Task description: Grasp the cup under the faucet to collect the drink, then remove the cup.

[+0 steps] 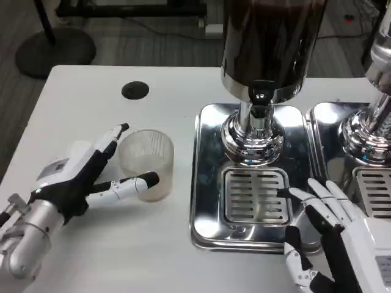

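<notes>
A clear plastic cup [147,162] stands upright on the white table, left of the drink dispenser. My left hand [79,180] lies around it, one finger along its far left side and another against its near side; whether it grips the cup I cannot tell. The dispenser's dark tank [269,43] rises above a chrome faucet [259,97] and a chrome drip tray [211,183] with a slotted grate [255,195]. My right hand [333,238] is open with fingers spread at the tray's near right corner, fingertips reaching the grate's edge.
A second chrome dispenser [372,131] with its own tray stands to the right. A round black cable hole [135,90] is in the table behind the cup. The table's left edge runs close to my left forearm.
</notes>
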`<action>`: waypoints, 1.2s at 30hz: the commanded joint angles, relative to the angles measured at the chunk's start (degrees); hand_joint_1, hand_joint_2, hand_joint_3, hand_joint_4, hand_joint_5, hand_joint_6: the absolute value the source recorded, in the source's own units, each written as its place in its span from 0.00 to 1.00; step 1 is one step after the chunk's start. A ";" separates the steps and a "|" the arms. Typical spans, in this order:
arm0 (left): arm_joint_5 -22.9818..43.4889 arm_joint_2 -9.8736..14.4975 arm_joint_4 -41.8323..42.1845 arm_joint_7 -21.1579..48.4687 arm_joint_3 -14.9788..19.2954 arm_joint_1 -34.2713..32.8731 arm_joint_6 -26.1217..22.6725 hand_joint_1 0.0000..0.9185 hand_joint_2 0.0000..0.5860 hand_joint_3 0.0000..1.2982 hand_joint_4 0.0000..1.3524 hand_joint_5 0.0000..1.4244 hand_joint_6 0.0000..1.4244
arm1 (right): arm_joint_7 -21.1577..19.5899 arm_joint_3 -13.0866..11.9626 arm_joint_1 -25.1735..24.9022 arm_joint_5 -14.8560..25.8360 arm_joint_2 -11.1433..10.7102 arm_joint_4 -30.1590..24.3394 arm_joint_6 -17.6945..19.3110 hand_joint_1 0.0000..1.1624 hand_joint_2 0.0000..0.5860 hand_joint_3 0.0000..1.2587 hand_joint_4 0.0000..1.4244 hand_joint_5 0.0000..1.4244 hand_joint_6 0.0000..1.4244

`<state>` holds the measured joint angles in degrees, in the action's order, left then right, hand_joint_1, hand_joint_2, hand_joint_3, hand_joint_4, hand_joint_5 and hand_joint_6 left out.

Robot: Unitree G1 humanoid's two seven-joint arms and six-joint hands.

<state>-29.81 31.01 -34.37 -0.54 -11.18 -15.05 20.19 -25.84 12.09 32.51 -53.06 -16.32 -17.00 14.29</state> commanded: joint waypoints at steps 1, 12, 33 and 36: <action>-1.04 0.63 -2.93 0.69 -1.89 -2.41 0.56 0.03 0.00 0.00 0.00 0.06 0.13 | -0.73 0.30 0.30 -0.24 0.25 -0.73 0.05 0.37 0.94 0.25 0.10 0.08 0.18; -0.29 -0.81 -10.55 -4.36 -3.63 -5.09 8.48 0.14 0.08 0.00 0.03 0.14 0.17 | -0.04 0.24 0.43 1.77 0.29 -0.69 0.38 0.38 0.92 0.25 0.11 0.09 0.20; -1.03 -2.89 -23.54 -15.04 -4.39 -9.35 19.16 0.23 0.27 0.30 0.37 0.50 0.58 | 1.80 -1.14 -0.37 8.57 -0.21 0.82 1.78 0.39 0.92 0.25 0.12 0.10 0.25; -0.82 -3.02 -24.13 -15.71 -4.44 -9.36 20.27 0.23 0.28 0.32 0.39 0.53 0.64 | 1.92 -1.20 -0.32 9.02 -0.17 0.94 1.83 0.39 0.92 0.25 0.12 0.11 0.26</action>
<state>-30.16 28.29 -57.67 -15.20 -15.00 -24.06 38.93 -24.40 11.34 32.05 -44.67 -16.30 -16.20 15.29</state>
